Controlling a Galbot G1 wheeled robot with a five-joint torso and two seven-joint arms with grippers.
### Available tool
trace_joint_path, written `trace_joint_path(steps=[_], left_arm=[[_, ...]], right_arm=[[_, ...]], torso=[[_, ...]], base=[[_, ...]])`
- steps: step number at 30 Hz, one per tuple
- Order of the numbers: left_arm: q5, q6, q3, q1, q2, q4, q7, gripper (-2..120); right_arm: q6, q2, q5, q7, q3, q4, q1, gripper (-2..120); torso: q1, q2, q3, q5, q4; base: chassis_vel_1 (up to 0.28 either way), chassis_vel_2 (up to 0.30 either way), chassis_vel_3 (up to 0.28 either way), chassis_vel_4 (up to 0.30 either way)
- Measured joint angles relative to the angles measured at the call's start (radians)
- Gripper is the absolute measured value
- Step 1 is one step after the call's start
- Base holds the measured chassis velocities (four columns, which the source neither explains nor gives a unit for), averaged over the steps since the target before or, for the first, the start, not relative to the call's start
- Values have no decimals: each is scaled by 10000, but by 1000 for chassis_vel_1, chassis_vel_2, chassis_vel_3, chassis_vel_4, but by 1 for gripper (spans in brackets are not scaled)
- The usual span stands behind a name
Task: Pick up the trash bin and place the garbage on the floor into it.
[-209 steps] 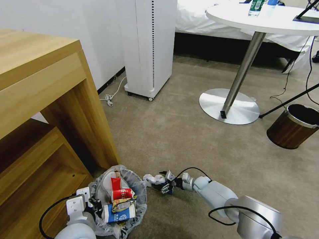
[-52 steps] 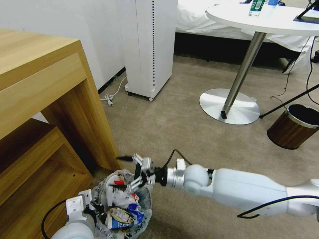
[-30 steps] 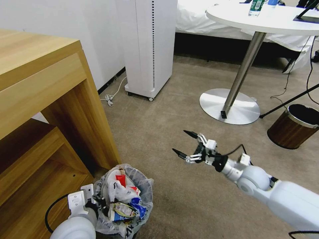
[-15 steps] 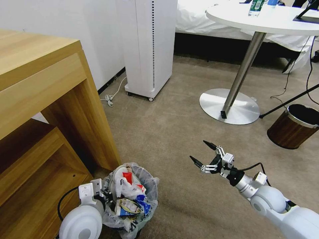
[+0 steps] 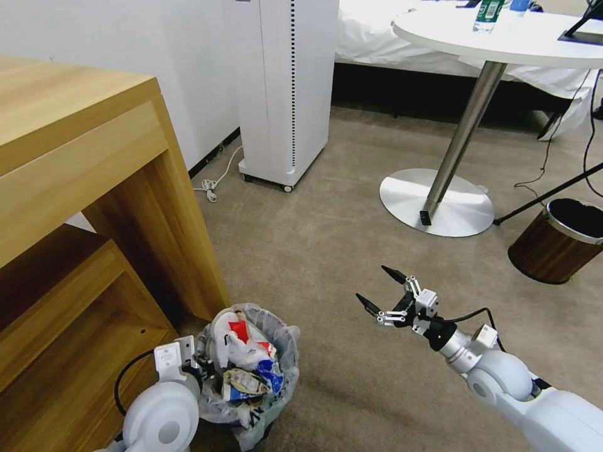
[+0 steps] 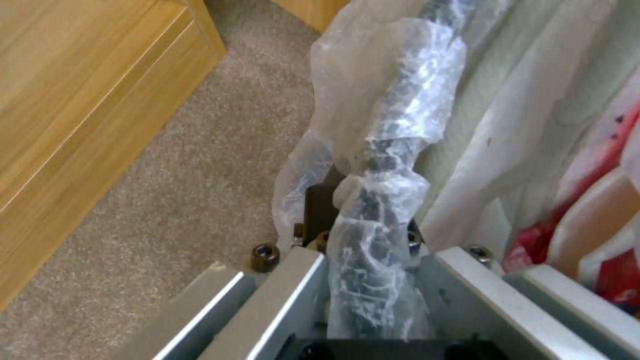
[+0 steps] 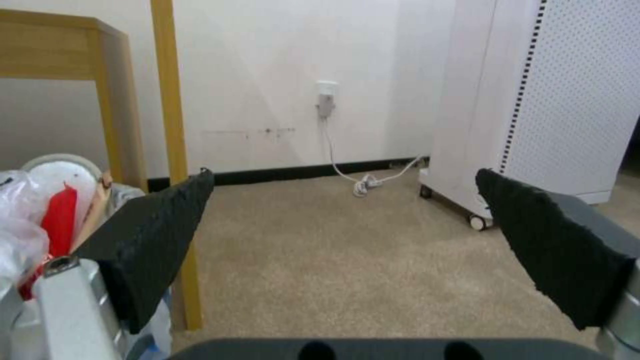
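My left gripper (image 6: 367,280) has its jaws pinched on the bagged rim of the bin (image 5: 248,367) at the lower left of the head view, by the wooden desk (image 5: 94,188), while my right gripper (image 5: 380,295) hangs empty at lower centre, jaws spread wide above bare carpet (image 5: 326,238). The slick, crinkly bag (image 6: 393,100) worries me, since the film could slide over the hard round rim and let the bin tilt. It is heaped with cartons, wrappers and soft white plastic, so a tilt could tip the top pieces out.
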Motion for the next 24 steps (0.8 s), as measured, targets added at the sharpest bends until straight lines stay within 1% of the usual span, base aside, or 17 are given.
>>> trace_joint_path(steps=[11, 13, 14, 15, 17, 18, 19, 22, 23, 24], left_arm=[[-543, 46, -53, -76, 82, -91, -217, 0], [-661, 46, -85, -29, 100, -130, -215, 7], [-686, 26, -121, -27, 115, -151, -210, 14], [-686, 26, -121, -27, 115, -151, -210, 14], [-666, -72, -189, -25, 143, -175, -160, 22], [-603, -243, -229, -82, 149, -165, -50, 27], [-603, -243, -229, -82, 149, -165, -50, 27], [-610, -461, -312, -208, 157, -192, 17, 40], [-610, -461, -312, -208, 157, -192, 17, 40], [-602, -485, -353, -186, 163, -235, 21, 48]], right_arm=[[116, 106, -51, -5, -274, -217, 133, 100], [144, 158, -81, -10, -333, -271, 162, 100], [163, 180, -90, -14, -367, -272, 162, 100], [163, 180, -90, -14, -367, -272, 162, 100], [171, 201, -99, -22, -412, -268, 162, 100], [172, 235, -124, -24, -450, -264, 179, 100], [172, 235, -124, -24, -450, -264, 179, 100], [175, 324, -187, -24, -508, -263, 192, 100], [175, 324, -187, -24, -508, -263, 192, 100], [178, 329, -218, -23, -513, -265, 166, 100]], torso=[[1, -4, 3, -9, -4], [3, -5, 5, -12, -3], [3, -6, 5, -16, -6], [3, -6, 5, -16, -6], [3, -6, 5, -10, -6], [3, -7, 4, -9, -3], [3, -7, 4, -9, -3], [4, -7, 3, -6, -2], [4, -7, 3, -6, -2], [3, -6, 2, -6, -2]], base=[[0, 0, 0, 0], [0, 0, 0, 0], [0, 0, 0, 0], [0, 0, 0, 0], [0, 0, 0, 0], [0, 0, 0, 0], [0, 0, 0, 0], [0, 0, 0, 0], [0, 0, 0, 0], [0, 0, 0, 0]])
